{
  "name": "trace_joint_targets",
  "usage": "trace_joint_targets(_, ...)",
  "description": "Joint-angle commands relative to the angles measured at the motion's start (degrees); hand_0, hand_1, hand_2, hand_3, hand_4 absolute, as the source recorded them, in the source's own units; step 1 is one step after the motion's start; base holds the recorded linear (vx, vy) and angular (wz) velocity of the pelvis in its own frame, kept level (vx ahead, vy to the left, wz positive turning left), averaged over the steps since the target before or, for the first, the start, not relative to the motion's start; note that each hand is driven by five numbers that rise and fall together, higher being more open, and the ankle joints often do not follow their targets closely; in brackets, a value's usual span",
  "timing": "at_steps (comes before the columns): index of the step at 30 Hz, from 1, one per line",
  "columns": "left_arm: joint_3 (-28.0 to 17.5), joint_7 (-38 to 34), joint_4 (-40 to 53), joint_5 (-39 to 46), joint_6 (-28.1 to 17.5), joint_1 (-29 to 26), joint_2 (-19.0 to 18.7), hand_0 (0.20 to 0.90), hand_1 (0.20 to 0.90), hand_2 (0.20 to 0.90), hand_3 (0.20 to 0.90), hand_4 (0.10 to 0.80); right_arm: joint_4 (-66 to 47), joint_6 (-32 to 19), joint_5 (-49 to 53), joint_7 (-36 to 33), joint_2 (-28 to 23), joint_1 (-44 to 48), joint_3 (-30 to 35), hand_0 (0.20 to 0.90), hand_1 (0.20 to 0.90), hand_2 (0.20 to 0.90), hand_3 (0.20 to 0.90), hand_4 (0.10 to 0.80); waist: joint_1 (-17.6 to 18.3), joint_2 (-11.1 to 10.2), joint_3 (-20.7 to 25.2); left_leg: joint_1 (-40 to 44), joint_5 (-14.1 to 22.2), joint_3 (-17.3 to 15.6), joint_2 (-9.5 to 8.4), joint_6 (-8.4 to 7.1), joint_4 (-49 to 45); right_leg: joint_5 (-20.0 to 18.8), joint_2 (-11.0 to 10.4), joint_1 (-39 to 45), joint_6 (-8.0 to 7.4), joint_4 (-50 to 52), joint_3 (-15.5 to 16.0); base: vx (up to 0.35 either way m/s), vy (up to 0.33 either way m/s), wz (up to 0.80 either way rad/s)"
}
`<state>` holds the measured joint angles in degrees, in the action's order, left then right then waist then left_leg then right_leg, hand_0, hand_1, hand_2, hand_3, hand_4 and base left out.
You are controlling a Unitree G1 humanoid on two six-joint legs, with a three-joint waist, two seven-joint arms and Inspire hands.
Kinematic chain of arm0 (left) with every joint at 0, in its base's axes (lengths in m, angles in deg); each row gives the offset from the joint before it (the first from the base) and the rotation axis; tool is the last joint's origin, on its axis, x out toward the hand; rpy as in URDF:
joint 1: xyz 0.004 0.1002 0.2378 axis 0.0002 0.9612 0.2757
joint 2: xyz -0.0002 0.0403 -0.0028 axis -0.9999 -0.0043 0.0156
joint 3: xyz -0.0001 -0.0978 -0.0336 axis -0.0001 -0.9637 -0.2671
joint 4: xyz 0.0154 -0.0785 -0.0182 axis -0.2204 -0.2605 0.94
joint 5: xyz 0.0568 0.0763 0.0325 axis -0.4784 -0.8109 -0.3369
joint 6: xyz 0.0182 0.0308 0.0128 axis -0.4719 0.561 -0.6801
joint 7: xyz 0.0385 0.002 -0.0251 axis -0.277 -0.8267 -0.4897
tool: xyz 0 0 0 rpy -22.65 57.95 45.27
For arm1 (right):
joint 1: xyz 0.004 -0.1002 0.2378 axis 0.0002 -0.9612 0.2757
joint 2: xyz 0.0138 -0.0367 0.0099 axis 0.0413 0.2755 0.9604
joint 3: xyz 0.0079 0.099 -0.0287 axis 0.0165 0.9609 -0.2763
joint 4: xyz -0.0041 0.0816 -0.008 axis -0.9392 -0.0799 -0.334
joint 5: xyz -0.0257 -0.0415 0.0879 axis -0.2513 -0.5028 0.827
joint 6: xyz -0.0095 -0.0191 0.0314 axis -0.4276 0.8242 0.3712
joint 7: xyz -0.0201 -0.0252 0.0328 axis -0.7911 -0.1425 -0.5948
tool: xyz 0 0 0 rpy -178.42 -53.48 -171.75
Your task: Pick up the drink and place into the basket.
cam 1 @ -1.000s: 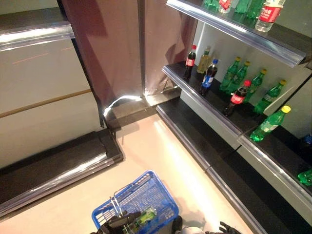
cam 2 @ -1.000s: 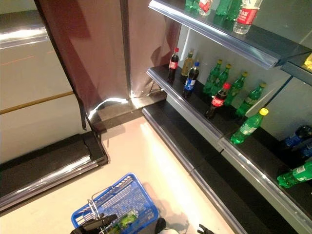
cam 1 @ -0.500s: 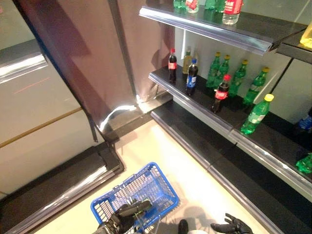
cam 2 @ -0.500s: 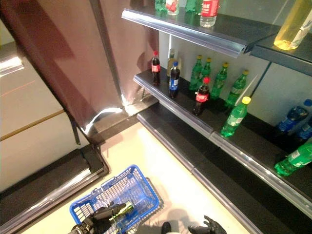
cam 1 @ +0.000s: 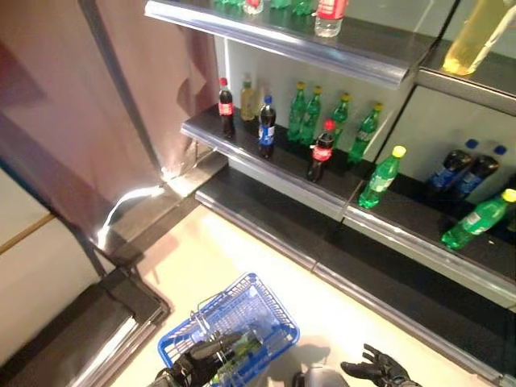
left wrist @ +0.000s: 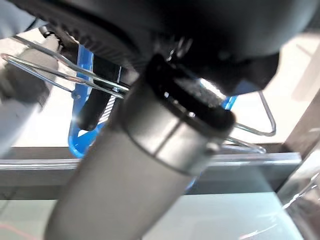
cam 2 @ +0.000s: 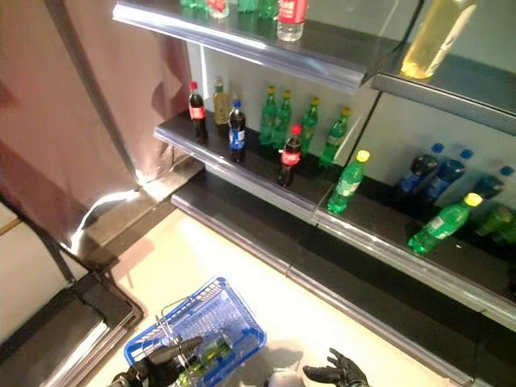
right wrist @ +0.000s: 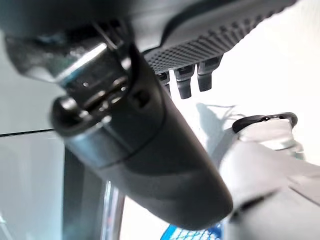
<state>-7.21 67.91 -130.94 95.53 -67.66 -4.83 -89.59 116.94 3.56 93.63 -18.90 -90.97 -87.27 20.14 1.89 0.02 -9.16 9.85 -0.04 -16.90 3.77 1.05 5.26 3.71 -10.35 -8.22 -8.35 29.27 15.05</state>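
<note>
Looking down in the eye views: blue basket [cam 1: 242,318] held above floor w/ a green bottle [cam 1: 242,349] already inside; left hand [cam 1: 196,364] curled on its wire handle [cam 1: 199,326], right hand [cam 1: 372,370] fingers spread, empty. Shelf drinks, e.g. yellow-cap green bottle [cam 1: 381,177], prob. light-ish, stiff but slick plastic, so grab mid-body below the neck. Wrist views: left shows wire handle, right nothing held.

A blue wire basket [cam 2: 197,326] is held above the pale floor [cam 2: 266,282] at about 7 o'clock, with a green bottle [cam 2: 211,352] lying inside it. The left hand [cam 2: 157,367] is at the basket's near rim, by its metal handles. The right hand [cam 2: 339,372] shows at 5 o'clock, fingers spread and holding nothing. From 10 to 3 o'clock run dark shelves [cam 2: 258,173] carrying cola bottles [cam 2: 290,157], green soda bottles [cam 2: 348,181] and dark blue-capped bottles [cam 2: 419,171].
</note>
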Motion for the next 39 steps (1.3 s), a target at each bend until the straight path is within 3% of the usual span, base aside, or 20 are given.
trace_joint_targets(1,-1.0,3.9,5.8,2.7,-1.7,-2.1,-2.2,0.3,0.3,0.3,0.2,0.1,0.3,-1.6,2.4,0.3,-1.5,1.8,-0.5,0.9,0.9,0.9,0.9,0.8,-1.1,-0.5,1.9,-5.3,-2.6,4.8,-1.98,-2.8,-0.3,-10.7,-2.5,4.8,-1.82,-9.7,-1.1,0.117,-0.182,-0.11)
trace_joint_targets(2,-1.3,4.4,5.2,1.6,-1.8,-2.0,-2.8,0.3,0.3,0.3,0.2,0.1,0.4,-2.1,3.3,0.0,-1.0,1.6,-0.4,0.9,0.9,0.9,0.9,0.8,-1.0,-0.8,2.0,-4.8,-2.1,3.6,-1.83,-3.21,-0.3,-11.1,-3.5,6.5,-2.02,-17.3,-0.2,0.136,-0.196,-0.07)
trace_joint_targets(4,-1.8,5.1,3.5,1.5,-2.3,-1.8,-3.4,0.3,0.3,0.3,0.2,0.1,0.6,-2.9,3.0,-0.2,-0.7,0.9,-0.3,0.9,0.9,0.9,0.9,0.8,-0.2,-1.3,2.4,-4.2,-1.4,2.8,-1.83,-3.41,-0.3,-13.2,-3.8,7.5,-2.26,-24.8,-1.7,0.174,-0.241,-0.16)
trace_joint_targets(8,-2.9,7.3,0.9,0.9,-3.2,-1.6,-4.1,0.3,0.3,0.3,0.2,0.1,2.1,-3.1,1.9,0.5,-1.0,1.8,0.2,0.9,0.9,0.9,0.9,0.8,0.7,-1.7,2.6,-2.6,0.3,2.8,-1.26,-3.44,-0.3,-16.7,-6.2,5.1,-3.03,-27.4,-4.1,0.131,-0.242,-0.09)
trace_joint_targets(12,-3.7,7.9,0.4,-0.7,-3.0,-1.0,-4.0,0.3,0.3,0.3,0.2,0.1,2.5,-2.0,0.9,0.2,-0.9,2.1,0.5,0.9,0.9,0.9,0.9,0.8,0.6,-1.7,2.5,-2.2,0.8,2.9,0.33,-3.93,-2.1,-14.4,-5.7,6.2,-3.11,-29.1,-4.4,0.142,-0.268,-0.04)
trace_joint_targets(15,-4.5,8.3,0.9,0.1,-2.9,-0.3,-4.1,0.3,0.3,0.3,0.2,0.1,1.8,-0.8,-0.9,-0.1,-0.9,1.8,-0.3,0.9,0.9,0.9,0.9,0.8,0.7,-2.0,1.8,-3.8,1.5,2.8,2.91,-4.7,-7.4,-10.8,-4.8,6.4,-2.89,-26.3,-4.8,0.145,-0.286,0.06)
trace_joint_targets(17,-5.3,7.5,2.5,-0.4,-1.4,0.5,-3.7,0.3,0.3,0.3,0.2,0.1,2.2,-0.7,-0.7,-1.1,-1.3,0.8,-0.3,0.9,0.9,0.9,0.9,0.8,0.3,-2.2,1.3,-3.9,0.9,3.0,4.52,-5.23,-7.3,-9.5,-4.3,7.5,-2.68,-26.1,-3.9,0.154,-0.26,0.02)
trace_joint_targets(21,-4.4,7.9,2.9,-1.7,-1.4,0.9,-2.7,0.3,0.3,0.3,0.2,0.1,3.1,-1.1,0.0,-1.6,-2.2,0.8,0.8,0.9,0.9,0.9,0.9,0.8,0.1,-1.7,2.0,-2.5,-1.1,2.5,5.37,-6.23,-3.5,-9.8,-4.0,9.6,-2.9,-28.6,-1.0,0.094,-0.101,0.09)
trace_joint_targets(27,-3.5,8.8,3.0,-2.1,-1.7,0.5,-2.1,0.3,0.3,0.3,0.2,0.1,3.9,-2.1,0.7,-1.0,-1.7,0.9,2.1,0.9,0.9,0.9,0.9,0.8,0.7,-0.4,3.0,-0.7,-1.0,2.4,4.48,-6.39,-1.2,-9.6,-5.0,11.4,-3.64,-29.4,0.1,0.093,0.027,0.08)
trace_joint_targets(32,-2.7,9.0,4.7,-0.9,-1.5,0.1,-1.6,0.3,0.3,0.3,0.2,0.1,1.8,-1.9,-0.1,-1.1,-1.5,0.9,0.5,0.9,0.9,0.9,0.9,0.8,1.2,-0.5,2.7,-1.6,0.0,-0.5,3.71,-6.32,-4.9,-9.2,-5.6,12.3,-3.43,-29.2,1.0,0.069,0.143,0.12)
trace_joint_targets(35,-1.4,9.7,5.2,-1.0,-0.1,-1.7,-1.8,0.3,0.3,0.3,0.2,0.1,0.6,-1.8,2.3,-2.8,-2.1,1.2,0.1,0.9,0.9,0.9,0.9,0.8,1.0,-1.3,1.8,-4.2,1.2,-0.7,3.28,-6.02,-8.6,-9.3,-7.9,11.3,-3.13,-26.3,1.2,0.003,0.286,0.2)
trace_joint_targets(36,-0.7,9.4,4.9,-2.0,-0.4,-2.4,-1.4,0.3,0.3,0.3,0.2,0.1,0.5,-1.6,3.8,-3.4,-2.3,1.3,0.4,0.9,0.9,0.9,0.9,0.8,0.9,-1.6,1.3,-4.6,1.8,-0.2,1.78,-4.97,-8.4,-10.7,-9.5,9.9,-3.32,-22.4,0.6,0.029,0.277,0.27)
trace_joint_targets(39,-0.1,8.7,4.6,-2.2,-0.5,-2.4,-1.2,0.3,0.3,0.3,0.2,0.1,0.4,-2.0,2.7,-2.5,-2.5,0.5,1.4,0.9,0.9,0.9,0.9,0.8,1.1,-1.8,0.7,-4.1,1.9,-0.6,0.05,-3.83,-7.0,-17.3,-12.8,4.3,-4.74,-11.9,-0.1,0.096,0.303,0.18)
